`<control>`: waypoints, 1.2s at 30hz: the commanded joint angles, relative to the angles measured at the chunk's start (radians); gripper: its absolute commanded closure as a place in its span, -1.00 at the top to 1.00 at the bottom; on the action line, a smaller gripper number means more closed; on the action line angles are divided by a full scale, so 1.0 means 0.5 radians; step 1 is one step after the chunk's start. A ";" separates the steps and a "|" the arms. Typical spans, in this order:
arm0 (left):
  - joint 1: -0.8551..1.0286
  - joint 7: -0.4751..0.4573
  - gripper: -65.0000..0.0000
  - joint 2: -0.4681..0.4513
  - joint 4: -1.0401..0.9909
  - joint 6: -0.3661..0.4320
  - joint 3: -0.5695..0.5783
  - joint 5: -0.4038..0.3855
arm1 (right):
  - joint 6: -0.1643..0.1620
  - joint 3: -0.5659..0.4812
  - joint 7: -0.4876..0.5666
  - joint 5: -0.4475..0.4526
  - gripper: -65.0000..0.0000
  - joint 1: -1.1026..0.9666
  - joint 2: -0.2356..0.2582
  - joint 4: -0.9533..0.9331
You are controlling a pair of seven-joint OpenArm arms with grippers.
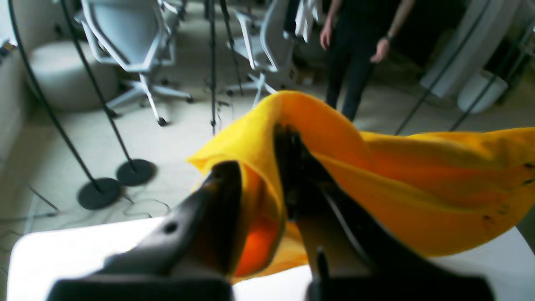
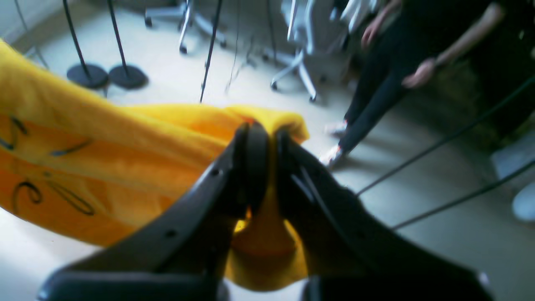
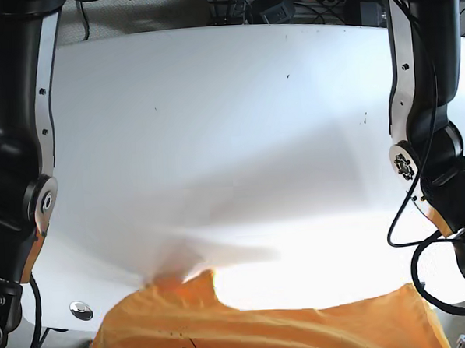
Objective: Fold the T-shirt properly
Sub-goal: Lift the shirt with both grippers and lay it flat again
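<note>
Your left hand (image 1: 259,167) is clamped on a fold of the yellow T-shirt (image 1: 418,179), and your right hand (image 2: 267,138) pinches another edge of it. The shirt hangs stretched between them, its lower part at the near edge of the white counter (image 3: 230,127). You seem to be in the lift-and-spread step; next, lay it flat. Count: one shirt, two hands, both holding.
</note>
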 commanded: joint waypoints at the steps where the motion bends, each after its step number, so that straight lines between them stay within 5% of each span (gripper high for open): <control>1: -0.046 -0.045 -1.00 -0.046 0.123 -0.009 0.002 -0.032 | -0.004 0.008 -0.053 0.006 -0.94 0.035 0.024 0.010; 6: 0.513 -0.045 -1.00 -0.138 0.433 -0.015 -0.029 -0.124 | -0.004 0.291 -0.209 0.009 -0.94 -0.224 0.052 0.191; 8: 0.985 -0.045 -1.00 -0.218 0.639 -0.015 -0.197 -0.327 | -0.004 0.435 -0.326 0.009 -0.94 -0.687 0.046 0.587; 13: 1.694 -0.054 -1.00 -0.224 0.842 -0.015 -0.378 -0.530 | -0.004 0.699 -0.344 0.166 -0.94 -1.608 -0.040 1.068; 19: 2.336 -0.054 -1.00 -0.206 1.020 -0.132 -0.516 -0.533 | -0.004 0.769 -0.344 0.540 -0.94 -2.421 -0.050 1.259; 28: 2.747 -0.051 -1.00 -0.080 1.240 -0.313 -0.756 -0.530 | -0.004 0.880 -0.479 0.862 -0.94 -2.958 -0.068 1.581; 36: 3.081 -0.045 -1.00 -0.040 1.452 -0.427 -0.774 -0.530 | -0.004 0.880 -0.489 0.911 -0.94 -3.277 -0.166 1.817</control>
